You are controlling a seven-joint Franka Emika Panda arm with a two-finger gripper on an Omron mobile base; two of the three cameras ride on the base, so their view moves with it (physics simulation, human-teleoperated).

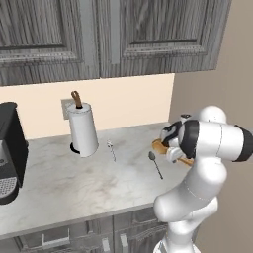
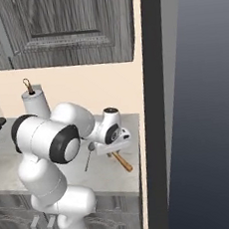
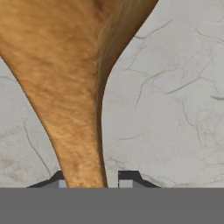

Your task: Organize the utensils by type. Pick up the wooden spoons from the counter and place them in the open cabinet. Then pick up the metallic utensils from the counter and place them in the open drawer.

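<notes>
A wooden spoon (image 3: 65, 87) lies on the grey marbled counter (image 1: 74, 183) near its right end; its bowl (image 1: 158, 146) and handle (image 2: 122, 160) stick out from under my hand. My gripper (image 3: 94, 178) is down over the handle with a finger on each side. The jaws are narrow, with a slim gap left at the right fingertip (image 3: 127, 177). A small silver spoon (image 1: 155, 164) lies just left of the wooden one, and a slimmer silver piece (image 1: 112, 149) lies further left. Dark wood-grain cabinet doors (image 1: 148, 34) hang above the counter.
A paper towel roll (image 1: 83, 131) on a stand is at the back of the counter. A black coffee machine (image 1: 10, 153) sits at the far left. A dark tall panel (image 2: 158, 107) bounds the counter's right end. Low fronts with silver handles (image 1: 54, 238) run below the edge.
</notes>
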